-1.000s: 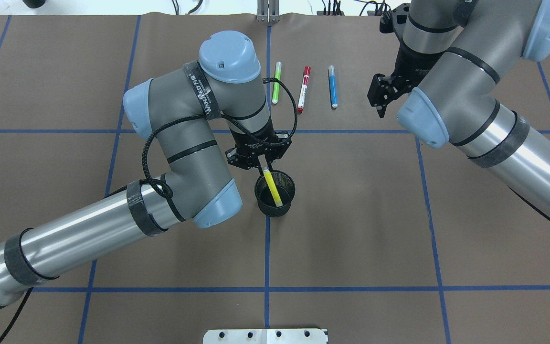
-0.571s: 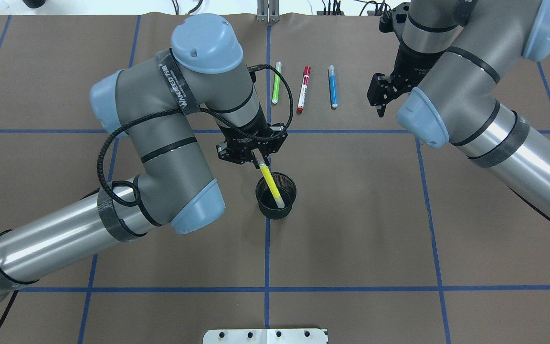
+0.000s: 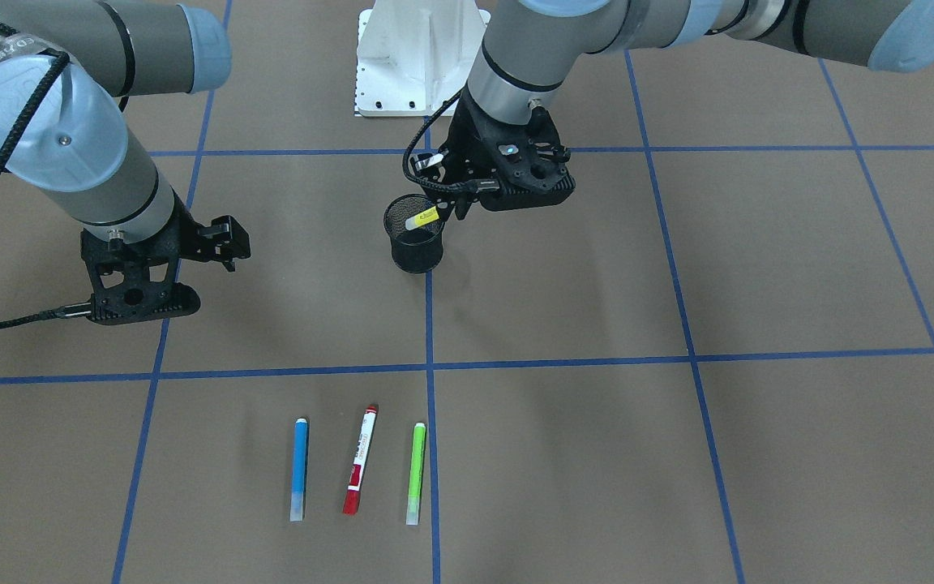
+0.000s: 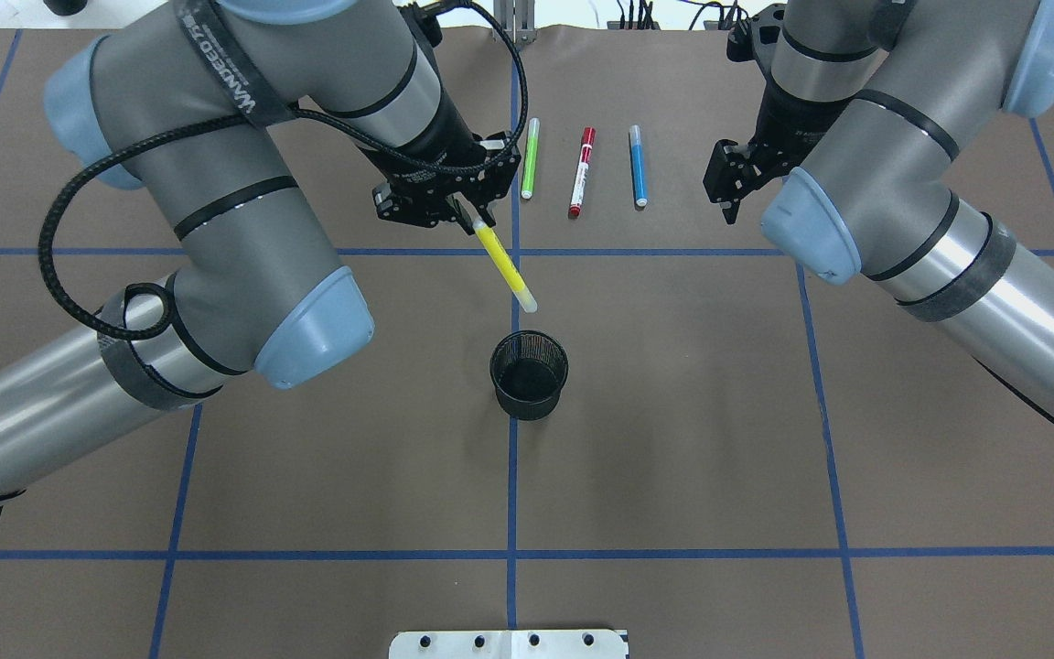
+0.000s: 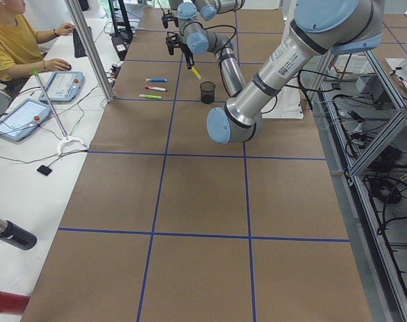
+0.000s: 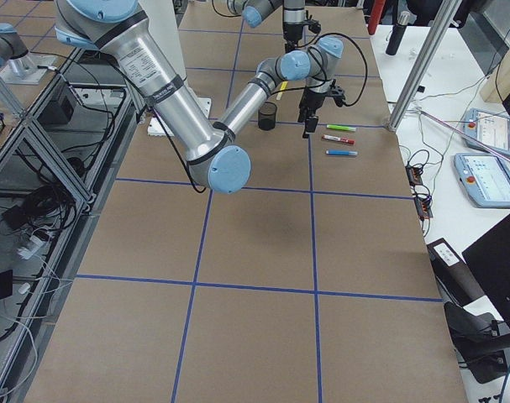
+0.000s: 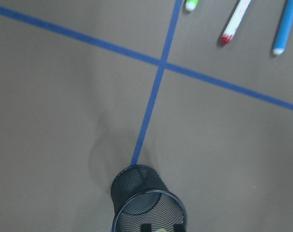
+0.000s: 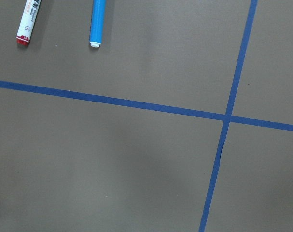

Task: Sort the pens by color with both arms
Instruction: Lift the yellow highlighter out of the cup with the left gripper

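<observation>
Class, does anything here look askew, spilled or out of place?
Nothing spilled. Only the yellow pen is askew: the left gripper holds it tilted in the air beside the black mesh cup. The green pen, red pen and blue pen lie parallel.

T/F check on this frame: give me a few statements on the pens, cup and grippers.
1. The left gripper holds the yellow pen. True.
2. The black mesh cup has a pen in it. False: from overhead it looks empty, and the yellow pen hangs tilted in the air.
3. The red pen lies between the green pen and the blue pen. True.
4. The right gripper grips the blue pen. False: that pen lies on the table, apart from it.
</observation>
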You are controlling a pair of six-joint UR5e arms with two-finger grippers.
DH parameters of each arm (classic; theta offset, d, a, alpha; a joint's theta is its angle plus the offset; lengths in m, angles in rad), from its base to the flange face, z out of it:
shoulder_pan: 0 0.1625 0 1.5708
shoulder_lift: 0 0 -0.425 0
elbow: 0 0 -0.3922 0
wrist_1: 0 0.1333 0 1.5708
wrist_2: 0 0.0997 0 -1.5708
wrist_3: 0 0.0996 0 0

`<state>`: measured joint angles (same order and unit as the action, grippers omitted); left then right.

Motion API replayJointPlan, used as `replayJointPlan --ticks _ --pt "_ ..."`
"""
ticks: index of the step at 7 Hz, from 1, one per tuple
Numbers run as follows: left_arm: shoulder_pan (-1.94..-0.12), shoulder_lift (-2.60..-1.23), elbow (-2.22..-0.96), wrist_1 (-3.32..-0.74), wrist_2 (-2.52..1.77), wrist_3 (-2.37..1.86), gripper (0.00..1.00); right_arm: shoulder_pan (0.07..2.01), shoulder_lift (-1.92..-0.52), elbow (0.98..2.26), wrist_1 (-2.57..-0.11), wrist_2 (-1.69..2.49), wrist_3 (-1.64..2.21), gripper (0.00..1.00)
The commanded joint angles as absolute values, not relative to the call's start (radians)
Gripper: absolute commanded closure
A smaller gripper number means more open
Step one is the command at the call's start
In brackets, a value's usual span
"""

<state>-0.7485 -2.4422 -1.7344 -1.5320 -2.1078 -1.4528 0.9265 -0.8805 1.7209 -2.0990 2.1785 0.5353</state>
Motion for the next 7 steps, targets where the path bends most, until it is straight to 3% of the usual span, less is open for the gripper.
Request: replayJointPlan --ticks 1,4,7 --pt "-0.767 -2.419 -1.75 -1.656 -1.976 -1.457 1.0 0.927 -0.881 1.72 -2.098 2.178 0.537 0.0" --pt "-0.77 -2.378 -1.694 -1.851 -1.722 -1.466 1.0 0.927 -0.881 1.718 -2.098 2.175 0.535 0.0" --pt "-0.761 -2.373 -1.423 -2.27 -1.467 -1.532 1.0 0.927 -0.881 1.718 -2.097 2.175 0.537 0.0"
